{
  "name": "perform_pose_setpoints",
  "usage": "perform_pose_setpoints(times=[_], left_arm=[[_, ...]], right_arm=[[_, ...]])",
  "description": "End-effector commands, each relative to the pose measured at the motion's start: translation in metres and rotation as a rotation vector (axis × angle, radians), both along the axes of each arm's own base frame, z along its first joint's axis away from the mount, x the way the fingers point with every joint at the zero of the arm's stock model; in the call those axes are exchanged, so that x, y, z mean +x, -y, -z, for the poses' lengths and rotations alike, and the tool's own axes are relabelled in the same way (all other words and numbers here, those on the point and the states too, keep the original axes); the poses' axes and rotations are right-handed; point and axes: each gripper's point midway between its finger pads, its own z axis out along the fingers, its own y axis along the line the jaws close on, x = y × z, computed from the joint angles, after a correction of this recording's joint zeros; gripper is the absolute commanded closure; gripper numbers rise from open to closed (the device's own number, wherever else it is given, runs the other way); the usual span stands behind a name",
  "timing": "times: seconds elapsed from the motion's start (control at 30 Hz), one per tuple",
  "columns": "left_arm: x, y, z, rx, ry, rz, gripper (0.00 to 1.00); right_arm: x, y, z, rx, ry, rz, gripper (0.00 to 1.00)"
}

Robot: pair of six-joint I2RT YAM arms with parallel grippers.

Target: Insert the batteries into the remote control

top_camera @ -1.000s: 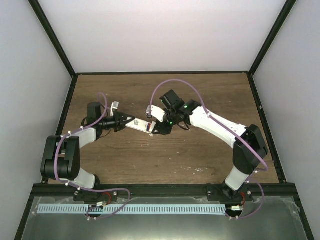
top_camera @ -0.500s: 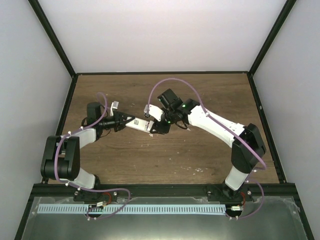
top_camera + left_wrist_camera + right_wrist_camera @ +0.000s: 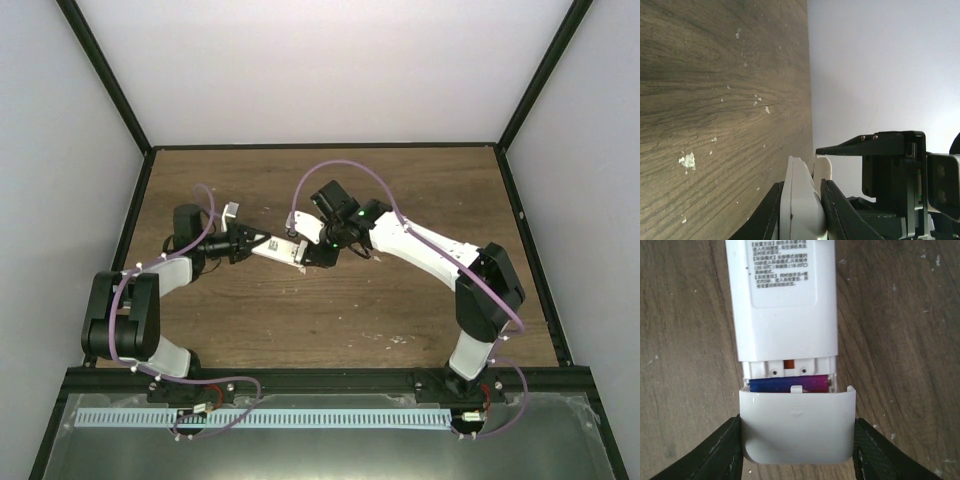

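The white remote control (image 3: pixel 785 295) lies back side up with its battery bay open at the near end. The purple battery (image 3: pixel 790 385) sits in the bay. A small orange patch (image 3: pixel 788 363) shows in a slot just above it; the rest of the orange battery is hidden. My right gripper (image 3: pixel 797 440) is shut on the white cover piece (image 3: pixel 797 427), whose edge meets the bay's end. My left gripper (image 3: pixel 802 210) is shut on the remote (image 3: pixel 800 200), seen edge-on. In the top view the left gripper (image 3: pixel 250 244) holds the remote (image 3: pixel 275 249) and the right gripper (image 3: pixel 308 256) is at its right end.
Both arms meet over the left middle of the brown wooden table (image 3: pixel 400 300). Pale chipped specks (image 3: pixel 688 160) dot the wood. Black frame posts and white walls ring the table.
The right arm has shifted a little to the left, bringing the cover closer against the remote's open end. The left arm holds still.
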Motion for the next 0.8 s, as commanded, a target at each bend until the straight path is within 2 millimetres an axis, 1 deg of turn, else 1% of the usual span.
perform_pose_setpoints(times=[0.0,0.07,0.27,0.33,0.5,0.77], left_arm=[[-0.009,0.002,-0.003,-0.019,0.014,0.041,1.00],[-0.009,0.001,-0.003,-0.019,0.016,0.041,1.00],[-0.007,0.001,-0.004,-0.017,0.020,0.038,1.00],[-0.007,0.001,-0.004,-0.017,0.019,0.038,1.00],[-0.007,0.002,-0.004,-0.017,0.019,0.038,1.00],[-0.009,0.002,-0.006,-0.022,0.024,0.044,1.00]], right_arm=[[0.010,-0.010,-0.015,0.017,0.080,-0.016,0.62],[0.008,-0.012,-0.014,0.016,0.075,-0.025,0.62],[0.001,-0.018,0.000,-0.013,0.048,-0.049,0.62],[-0.001,-0.020,0.000,-0.014,0.044,-0.056,0.62],[0.000,-0.021,0.001,-0.013,0.045,-0.055,0.62],[0.002,-0.021,0.009,-0.030,0.041,-0.051,0.61]])
